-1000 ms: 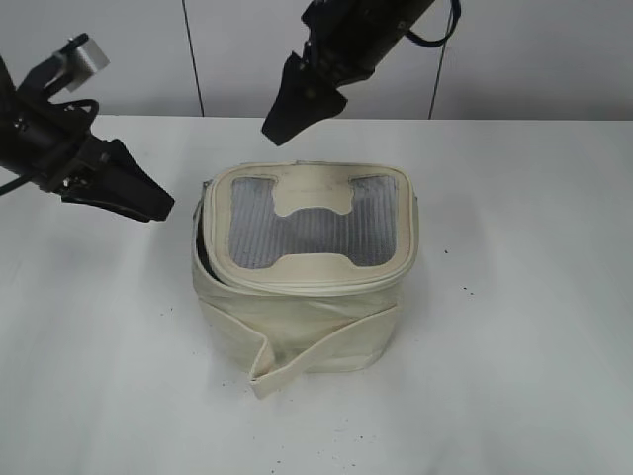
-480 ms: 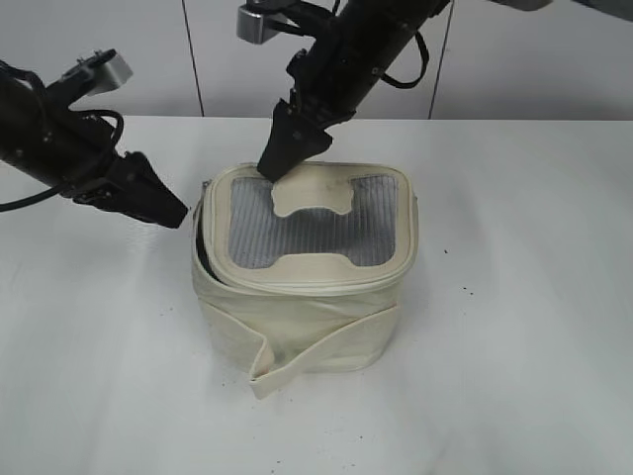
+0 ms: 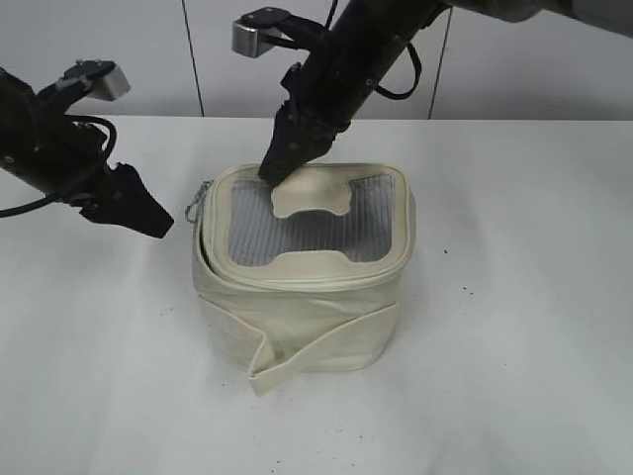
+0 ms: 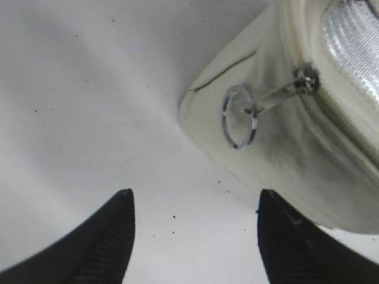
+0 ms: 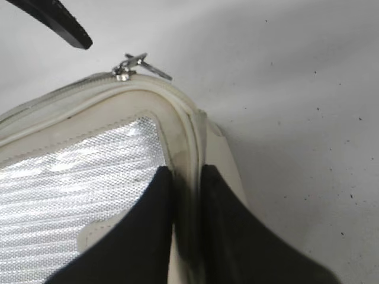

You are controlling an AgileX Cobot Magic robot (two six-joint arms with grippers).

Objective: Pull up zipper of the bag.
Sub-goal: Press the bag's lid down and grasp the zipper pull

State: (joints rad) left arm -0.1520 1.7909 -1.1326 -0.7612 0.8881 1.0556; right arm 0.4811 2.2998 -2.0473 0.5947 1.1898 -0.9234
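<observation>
The cream-white bag (image 3: pixel 307 287) stands mid-table, its grey mesh lid up. My right gripper (image 3: pixel 277 170) has come down on the lid's far-left corner. In the right wrist view (image 5: pixel 186 171) its jaws are closed on the lid rim (image 5: pixel 183 127). The zipper track runs round the rim, and a silver pull (image 3: pixel 201 198) hangs at the bag's left corner. The left wrist view shows the pull's ring (image 4: pixel 239 115) and the slider (image 4: pixel 306 80). My left gripper (image 3: pixel 148 220) is open and empty, just short of the ring in the left wrist view (image 4: pixel 193 195).
The white table (image 3: pixel 514 297) surrounds the bag. The loose cream strap band (image 3: pixel 297 361) wraps the bag's front low down. A pale wall with dark seams stands behind. One left finger (image 5: pixel 59 21) shows in the right wrist view.
My right gripper came down from above and closed on the lid's far-left rim. My left gripper moved toward the bag, then drew back slightly. The zipper pull now shows at the left corner.
</observation>
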